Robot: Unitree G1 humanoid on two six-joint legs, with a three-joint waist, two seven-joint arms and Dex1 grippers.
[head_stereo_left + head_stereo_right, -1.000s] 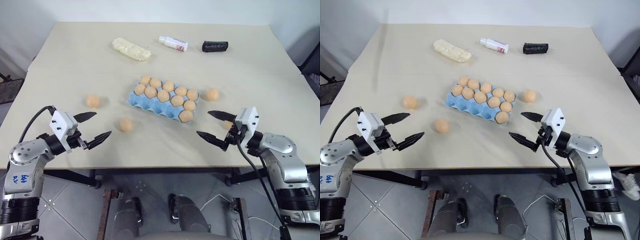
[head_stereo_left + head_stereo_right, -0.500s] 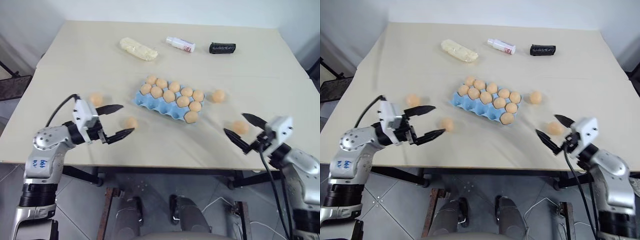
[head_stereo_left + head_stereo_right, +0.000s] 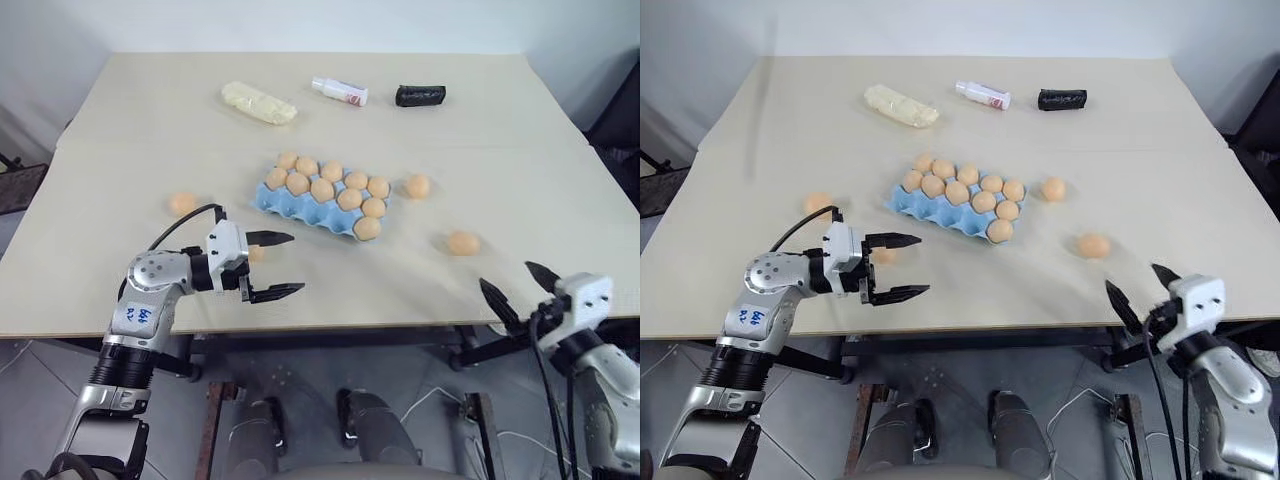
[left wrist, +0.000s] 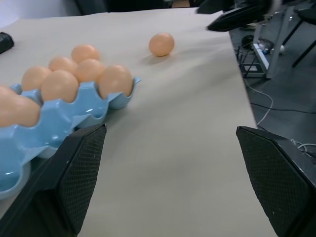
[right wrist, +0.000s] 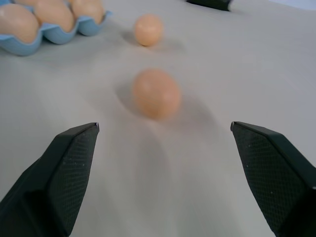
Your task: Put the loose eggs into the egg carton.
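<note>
Both arms have swung to the robot's right: the wide-open, empty left gripper (image 3: pixel 272 265) now reaches out above and past one loose egg (image 3: pixel 257 253) (partly hidden), and the right gripper (image 3: pixel 522 290), equally agape and empty, lines up on another egg (image 3: pixel 462 243).

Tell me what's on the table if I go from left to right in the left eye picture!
Loose egg → left gripper → egg carton → egg beside the carton → egg nearer the front edge → right gripper, just off the table's front edge.
</note>
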